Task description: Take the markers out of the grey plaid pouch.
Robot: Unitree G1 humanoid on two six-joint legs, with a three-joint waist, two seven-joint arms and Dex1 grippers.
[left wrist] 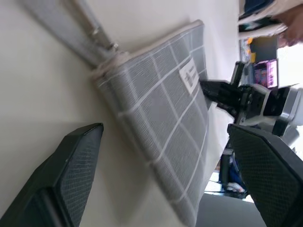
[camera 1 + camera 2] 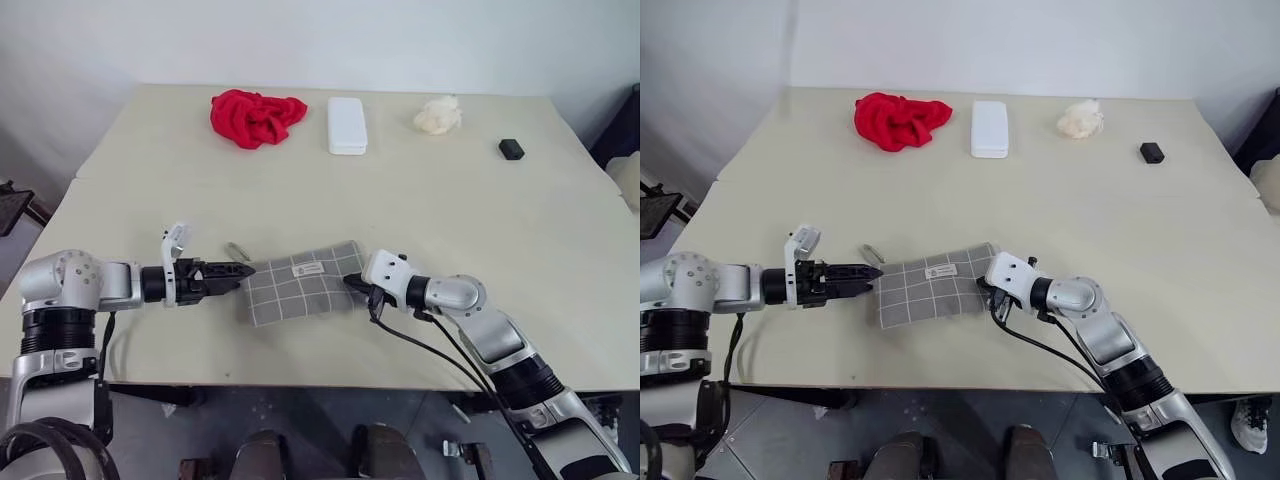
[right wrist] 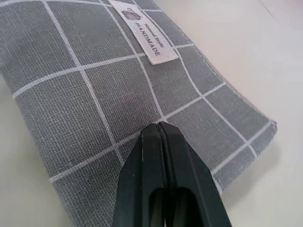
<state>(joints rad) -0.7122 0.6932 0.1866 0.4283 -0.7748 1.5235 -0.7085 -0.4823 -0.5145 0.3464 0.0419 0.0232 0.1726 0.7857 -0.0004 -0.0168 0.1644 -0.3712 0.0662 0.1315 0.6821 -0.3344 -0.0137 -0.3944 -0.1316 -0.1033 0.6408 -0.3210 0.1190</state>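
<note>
Four loose things lie along the far edge of the beige table — a red cloth at about eleven o'clock from the grey plaid pouch, a white case near twelve, a cream wad at one, a small black block toward two. None lies between the grippers and the pouch. It lies flat near the front edge, long axis running nine to three, its zipper tab at the nine o'clock end. Left gripper sits at that end, fingers apart; right gripper, fingers pressed together, tips on the fabric at the three o'clock end — whether they pinch it, I cannot tell. White wall behind.
</note>
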